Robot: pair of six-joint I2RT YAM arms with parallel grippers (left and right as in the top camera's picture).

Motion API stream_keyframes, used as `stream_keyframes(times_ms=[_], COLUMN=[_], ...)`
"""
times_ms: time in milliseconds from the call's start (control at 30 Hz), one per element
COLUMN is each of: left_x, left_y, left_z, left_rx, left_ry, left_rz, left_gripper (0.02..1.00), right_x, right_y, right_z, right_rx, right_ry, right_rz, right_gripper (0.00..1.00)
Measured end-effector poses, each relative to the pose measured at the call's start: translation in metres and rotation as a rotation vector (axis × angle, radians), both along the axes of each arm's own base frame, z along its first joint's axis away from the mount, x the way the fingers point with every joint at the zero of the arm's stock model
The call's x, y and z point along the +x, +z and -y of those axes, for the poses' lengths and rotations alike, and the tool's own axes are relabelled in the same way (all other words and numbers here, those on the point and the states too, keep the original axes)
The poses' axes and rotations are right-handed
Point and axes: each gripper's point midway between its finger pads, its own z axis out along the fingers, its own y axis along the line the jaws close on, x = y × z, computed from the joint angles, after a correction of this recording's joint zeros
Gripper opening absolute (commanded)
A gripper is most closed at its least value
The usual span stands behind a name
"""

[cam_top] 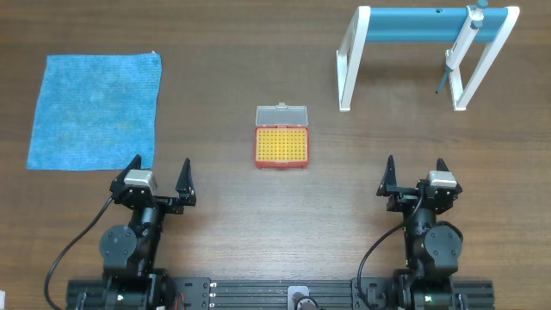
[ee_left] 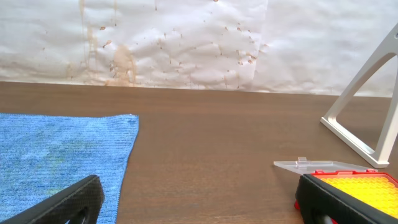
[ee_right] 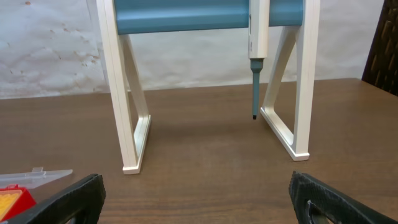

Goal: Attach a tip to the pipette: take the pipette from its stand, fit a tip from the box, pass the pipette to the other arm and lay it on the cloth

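The slim white pipette [cam_top: 457, 47] hangs from the blue bar of a white-legged stand [cam_top: 405, 26] at the top view's upper right. The right wrist view shows its dark tapered nose above the wood-grain desk [cam_top: 215, 77]. The orange tip box [cam_top: 281, 148], clear lid open, sits mid-frame, and the fuzzy blue cloth [cam_top: 95, 112] lies upper left. The left end effector [cam_top: 160, 170] and right end effector [cam_top: 415, 169] are both spread.

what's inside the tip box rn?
The tip box is open, clear lid folded back. Inside shows a yellow rack with a grid of holes. Whether each holds a tip is too small to tell; everything beneath the rack is covered.
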Motion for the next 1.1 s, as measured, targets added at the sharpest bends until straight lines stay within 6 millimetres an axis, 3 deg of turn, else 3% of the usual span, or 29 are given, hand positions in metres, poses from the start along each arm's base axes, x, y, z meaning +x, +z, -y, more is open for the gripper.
stream_keyframes(times_ms=[100,167,200,233,300,333,400,567,767,933,1100], left_x=[0.000,0.000,0.000,0.000,0.000,0.000,0.000,0.000,0.000,0.000,0.000], left_y=[0.000,0.001,0.000,0.001,0.001,0.001,0.001,0.001,0.001,0.001,0.001], left_z=[0.000,0.000,0.000,0.000,0.000,0.000,0.000,0.000,0.000,0.000,0.000], left_rx=[0.000,0.000,0.000,0.000,0.003,0.003,0.003,0.003,0.003,0.003,0.003], left_ry=[0.000,0.000,0.000,0.000,0.000,0.000,0.000,0.001,0.000,0.000,0.000], left_rz=[0.000,0.002,0.000,0.004,0.004,0.003,0.005,0.005,0.005,0.005,0.005], left_gripper=[0.998,0.998,0.998,0.998,0.996,0.998,0.996,0.998,0.998,0.998,0.996], right_x=[0.002,0.007,0.010,0.018,0.040,0.045,0.075,0.125,0.166,0.187,0.205], right_y=[-0.012,-0.036,-0.037,-0.023,0.027,0.032,0.052,0.082,0.077,0.035,0.026], right_z=[0.000,0.002,0.005,0.011,0.025,0.030,0.053,0.067,0.100,0.103,0.109], right_rx=[0.016,0.038,0.043,0.049,0.055,0.058,-0.004,-0.135,-0.100,-0.061,-0.050], right_ry=[-0.002,-0.014,-0.029,-0.052,-0.094,-0.111,-0.151,-0.018,0.078,0.122,0.124], right_rz=[-0.054,-0.187,-0.236,-0.268,-0.264,-0.308,-0.399,-0.405,-0.328,-0.380,-0.338], right_gripper=[0.976,0.974,0.974,0.974,0.974,0.976,0.976,0.974,0.976,0.974,0.976])
